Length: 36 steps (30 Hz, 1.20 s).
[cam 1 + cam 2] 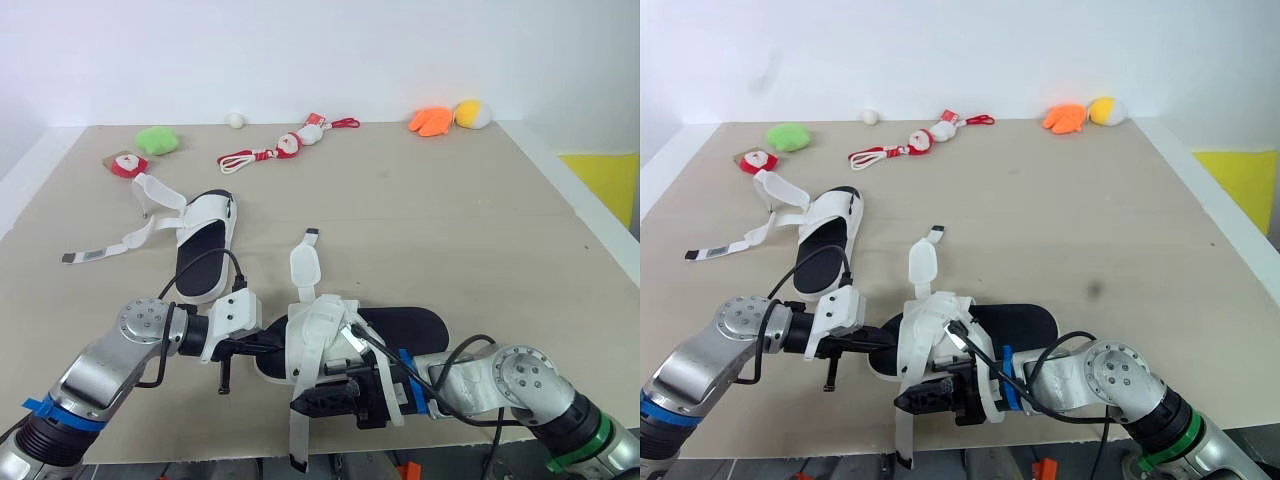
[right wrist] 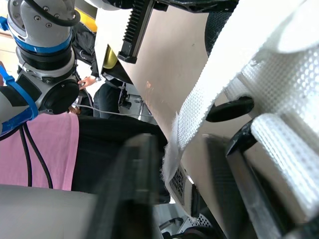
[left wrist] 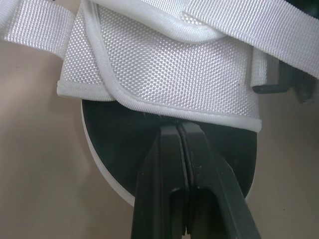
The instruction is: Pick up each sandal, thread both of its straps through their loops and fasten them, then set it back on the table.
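Loose strap [image 1: 298, 440] hangs at the worktop [image 1: 480, 230] front edge. Right end effector [image 1: 322, 400] spread around it; strap could slip out unthreaded. Left end effector [image 3: 178, 127], pressed together, noses near sandal [image 1: 405, 328]; may shove it off. Second sandal [image 1: 205, 245] beyond, unfastened.

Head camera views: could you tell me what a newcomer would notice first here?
A white-strapped sandal sits at the table's front edge between the left gripper and the right gripper, its straps loose. A second sandal lies further back to the left, straps splayed, with small toys along the far edge.
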{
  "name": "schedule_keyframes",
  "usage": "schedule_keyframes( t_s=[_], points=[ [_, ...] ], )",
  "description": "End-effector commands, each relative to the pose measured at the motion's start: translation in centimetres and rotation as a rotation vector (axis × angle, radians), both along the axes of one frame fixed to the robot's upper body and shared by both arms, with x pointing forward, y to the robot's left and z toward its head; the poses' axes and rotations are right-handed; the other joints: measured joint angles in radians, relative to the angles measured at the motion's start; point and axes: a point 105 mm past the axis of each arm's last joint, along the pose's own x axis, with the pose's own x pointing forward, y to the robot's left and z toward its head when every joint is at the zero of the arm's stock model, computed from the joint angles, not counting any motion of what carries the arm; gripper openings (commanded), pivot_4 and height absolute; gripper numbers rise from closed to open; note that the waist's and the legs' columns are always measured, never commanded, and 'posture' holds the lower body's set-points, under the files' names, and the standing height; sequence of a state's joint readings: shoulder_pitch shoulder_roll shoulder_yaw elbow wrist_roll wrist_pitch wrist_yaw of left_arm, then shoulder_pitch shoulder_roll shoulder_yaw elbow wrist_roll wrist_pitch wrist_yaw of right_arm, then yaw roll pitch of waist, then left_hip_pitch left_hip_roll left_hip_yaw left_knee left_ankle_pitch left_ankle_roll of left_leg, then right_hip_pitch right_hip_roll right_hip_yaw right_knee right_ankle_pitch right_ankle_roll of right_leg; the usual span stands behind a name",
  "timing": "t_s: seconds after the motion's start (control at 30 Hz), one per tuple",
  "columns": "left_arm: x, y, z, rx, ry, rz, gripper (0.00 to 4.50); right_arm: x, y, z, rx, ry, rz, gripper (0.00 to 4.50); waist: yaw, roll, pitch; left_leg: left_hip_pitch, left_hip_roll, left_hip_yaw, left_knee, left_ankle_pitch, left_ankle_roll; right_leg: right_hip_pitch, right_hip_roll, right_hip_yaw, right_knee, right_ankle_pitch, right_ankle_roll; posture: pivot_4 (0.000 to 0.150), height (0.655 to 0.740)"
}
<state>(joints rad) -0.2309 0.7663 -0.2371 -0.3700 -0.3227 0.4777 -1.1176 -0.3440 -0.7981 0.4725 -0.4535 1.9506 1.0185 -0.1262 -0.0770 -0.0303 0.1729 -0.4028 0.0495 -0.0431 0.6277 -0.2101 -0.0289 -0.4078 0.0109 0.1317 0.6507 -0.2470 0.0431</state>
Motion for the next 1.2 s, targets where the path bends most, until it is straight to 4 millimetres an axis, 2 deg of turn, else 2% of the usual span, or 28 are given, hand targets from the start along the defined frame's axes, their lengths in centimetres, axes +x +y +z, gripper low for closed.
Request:
schedule_keyframes(
  t_s=[0.03,0.13,0.27,0.43,0.67,0.77,0.93,1.2],
  points=[
    [-0.3,0.6,-2.1,0.054,0.078,0.021,0.00,-1.2,-0.3,1.3,0.035,-0.023,0.086,0.05,0.000,0.000,0.000,0.000,0.000,0.000,0.000,0.000,0.000,0.000,0.000,0.000,0.000,0.000,0.000,0.150,0.7400],
    [-0.1,0.6,-2.0,0.052,0.074,0.023,0.00,-1.3,-0.7,1.8,0.043,-0.031,0.119,0.05,0.000,0.000,0.000,0.000,0.000,0.000,0.000,0.000,0.000,0.000,0.000,0.000,0.000,0.000,0.000,0.150,0.7400],
    [0.3,0.5,-2.0,0.050,0.069,0.024,0.00,0.1,-1.2,4.5,0.119,-0.095,0.172,0.05,0.001,0.001,0.000,0.000,0.000,0.000,0.001,0.000,0.000,0.000,0.000,0.000,0.000,0.000,0.000,0.150,0.7400],
    [0.6,0.3,-2.1,0.046,0.062,0.019,0.00,4.3,-1.9,6.8,0.111,-0.134,0.126,0.05,0.001,0.001,0.000,-0.001,0.000,0.000,0.005,0.000,0.000,0.001,0.000,0.000,0.000,0.001,0.000,0.150,0.7400],
    [0.9,0.2,-2.2,0.042,0.052,0.017,0.00,6.7,-1.8,8.8,0.133,-0.106,0.134,0.05,0.005,0.002,0.000,-0.003,-0.001,0.000,0.006,0.000,0.000,0.001,-0.001,0.000,0.000,0.002,0.001,0.150,0.7400],
    [1.0,0.1,-2.3,0.039,0.049,0.019,0.00,7.3,-1.9,9.8,0.163,-0.083,0.151,0.05,0.007,0.002,0.000,-0.004,-0.002,0.000,0.007,0.000,0.000,0.001,-0.001,0.000,0.000,0.003,0.002,0.150,0.7400],
    [1.1,0.1,-2.3,0.036,0.041,0.024,0.00,8.0,-2.2,10.4,0.143,-0.047,0.160,0.05,0.007,0.002,0.001,-0.004,-0.002,-0.001,0.007,0.000,0.000,0.001,-0.001,0.000,0.000,0.003,0.002,0.150,0.7400],
    [1.2,0.0,-2.3,0.033,0.028,0.032,0.00,8.5,-3.2,10.9,0.034,-0.093,0.178,0.05,0.008,0.003,0.001,-0.004,-0.002,0.000,0.008,0.000,0.000,0.001,-0.001,0.000,0.000,0.003,0.002,0.150,0.7400]
  ],
)
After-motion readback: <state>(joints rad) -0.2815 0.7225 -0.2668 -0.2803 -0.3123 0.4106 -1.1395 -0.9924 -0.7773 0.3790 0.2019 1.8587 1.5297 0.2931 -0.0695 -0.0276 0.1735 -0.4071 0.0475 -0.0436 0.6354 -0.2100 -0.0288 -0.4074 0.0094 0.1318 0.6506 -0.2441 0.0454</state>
